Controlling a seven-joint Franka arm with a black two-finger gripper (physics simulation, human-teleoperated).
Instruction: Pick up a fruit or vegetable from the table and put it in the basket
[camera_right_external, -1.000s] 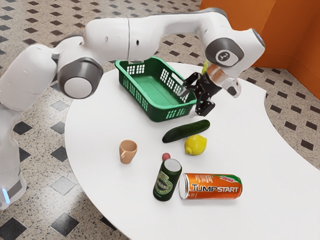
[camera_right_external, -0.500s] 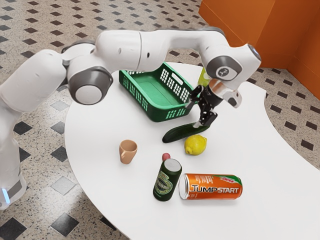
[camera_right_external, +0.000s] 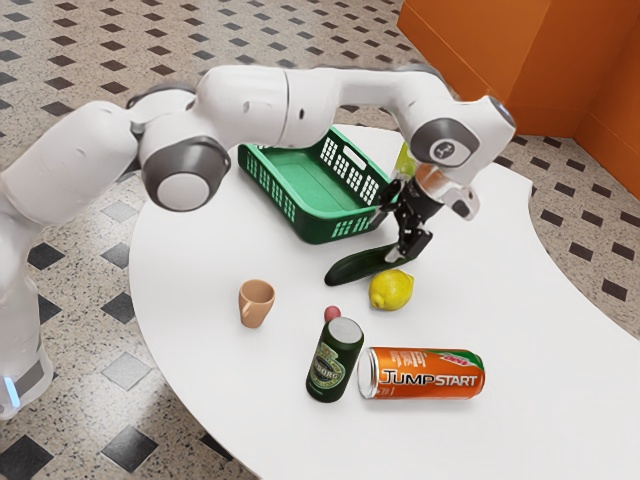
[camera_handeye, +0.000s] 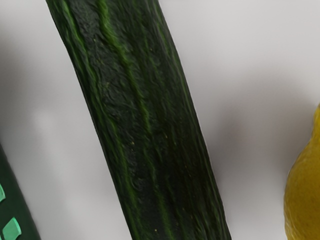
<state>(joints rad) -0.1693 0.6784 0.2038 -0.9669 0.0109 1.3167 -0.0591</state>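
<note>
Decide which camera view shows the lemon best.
The exterior view: there the lemon appears whole, beside the cucumber, with nothing in front of it. The wrist view has part of its yellow side, cut off by the picture's edge.

A glossy white rounded arm (camera_right_external: 228, 110) has dark grey joint collars (camera_right_external: 185, 155), a pale round cap (camera_right_external: 183, 191), small dark dots (camera_right_external: 302, 114), a blue light strip (camera_right_external: 12, 391), a round pale emblem (camera_right_external: 443, 149) and a black two-finger gripper (camera_right_external: 388, 236)
</note>
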